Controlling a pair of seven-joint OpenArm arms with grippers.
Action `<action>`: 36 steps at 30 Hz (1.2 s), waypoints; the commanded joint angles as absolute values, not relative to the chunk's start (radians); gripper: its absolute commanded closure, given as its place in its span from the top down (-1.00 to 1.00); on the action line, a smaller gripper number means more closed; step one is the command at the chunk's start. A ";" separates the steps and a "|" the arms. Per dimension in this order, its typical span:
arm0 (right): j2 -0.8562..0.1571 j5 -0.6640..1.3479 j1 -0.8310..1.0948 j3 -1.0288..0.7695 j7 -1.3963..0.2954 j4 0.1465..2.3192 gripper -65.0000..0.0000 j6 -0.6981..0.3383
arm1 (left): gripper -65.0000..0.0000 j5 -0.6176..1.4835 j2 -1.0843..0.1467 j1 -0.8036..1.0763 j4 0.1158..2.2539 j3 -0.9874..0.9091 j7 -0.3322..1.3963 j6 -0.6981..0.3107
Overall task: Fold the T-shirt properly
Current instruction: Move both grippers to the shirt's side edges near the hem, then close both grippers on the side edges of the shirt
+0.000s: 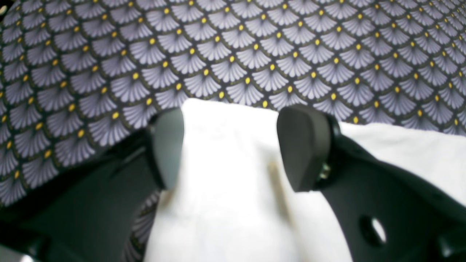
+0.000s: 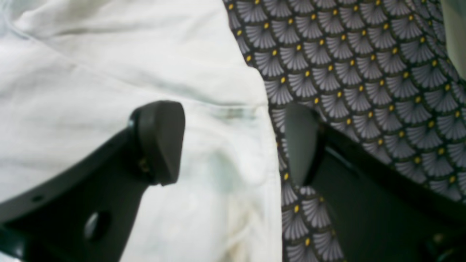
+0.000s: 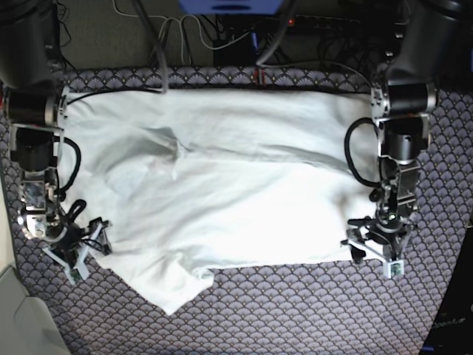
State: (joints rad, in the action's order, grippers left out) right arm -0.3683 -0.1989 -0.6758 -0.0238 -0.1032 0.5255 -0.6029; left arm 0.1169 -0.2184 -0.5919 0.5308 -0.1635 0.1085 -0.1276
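Note:
The white T-shirt lies spread flat and wrinkled across the patterned tablecloth. My left gripper is open at the shirt's near right corner. In the left wrist view its fingers straddle a corner of the T-shirt, with nothing pinched. My right gripper is open at the shirt's near left edge. In the right wrist view one finger is over the T-shirt, the other is over the cloth, and the shirt's hem runs between them.
The tablecloth is dark with grey fan scallops and yellow dots. Cables and a power strip lie behind the table's back edge. The table's corner and pale floor show at the lower left. A shirt flap points toward the front edge.

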 commanded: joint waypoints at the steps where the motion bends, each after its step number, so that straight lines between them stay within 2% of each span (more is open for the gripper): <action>1: -0.390 -0.189 -0.700 -0.048 -0.070 0.507 0.38 -0.565 | 0.30 0.125 -0.229 -0.605 0.549 -0.166 0.087 -0.130; 4: -0.403 -0.191 -0.700 -0.099 -0.019 0.437 0.38 -0.526 | 0.30 0.120 -0.231 -0.595 0.553 -0.166 0.087 -0.130; 9: -0.414 -0.193 -0.700 -0.108 0.044 0.380 0.38 -0.529 | 0.30 0.120 -0.231 -0.570 0.553 -0.166 0.087 -0.130; 28: -0.394 -0.189 -0.691 -0.114 0.039 0.378 0.38 -0.530 | 0.30 0.120 -0.231 -0.556 0.542 -0.168 0.091 -0.130; 36: -0.381 -0.189 -0.691 -0.114 0.033 0.377 0.38 -0.530 | 0.30 0.119 -0.246 -0.556 0.460 -0.166 0.091 -0.128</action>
State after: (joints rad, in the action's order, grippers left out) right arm -0.3660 -0.2024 -0.6586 -0.1112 0.0090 0.3637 -0.5266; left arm 0.1158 -0.2302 -0.5388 0.4591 -0.1665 0.0589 -0.1326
